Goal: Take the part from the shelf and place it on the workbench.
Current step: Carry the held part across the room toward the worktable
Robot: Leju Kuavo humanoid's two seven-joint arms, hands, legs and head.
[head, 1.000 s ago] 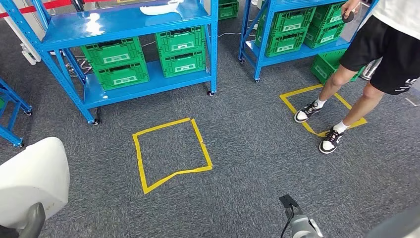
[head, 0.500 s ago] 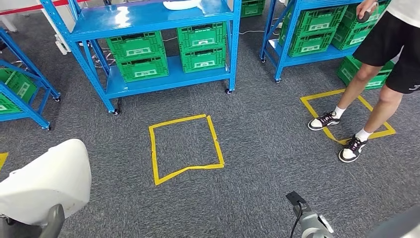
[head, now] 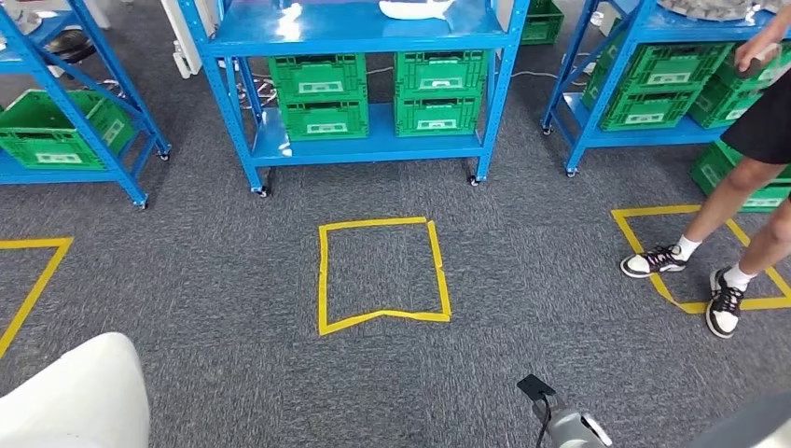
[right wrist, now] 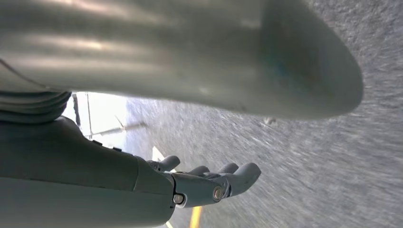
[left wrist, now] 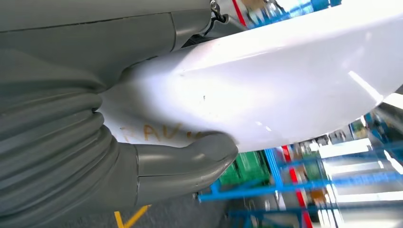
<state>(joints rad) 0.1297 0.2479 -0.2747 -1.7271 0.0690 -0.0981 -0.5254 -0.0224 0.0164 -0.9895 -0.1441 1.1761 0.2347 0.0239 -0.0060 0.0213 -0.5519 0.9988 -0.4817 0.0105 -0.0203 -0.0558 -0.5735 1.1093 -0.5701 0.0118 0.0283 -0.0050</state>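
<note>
Fingers of the left hand gripped the white part; the right hand's fingers hung loosely spread above grey carpet.

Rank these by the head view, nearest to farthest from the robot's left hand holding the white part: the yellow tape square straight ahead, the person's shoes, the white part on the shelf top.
1. Yellow tape square, on the carpet ahead of the left hand holding the white part.
2. White part on the shelf top, straight beyond the square.
3. Person's shoes, far right.
</note>
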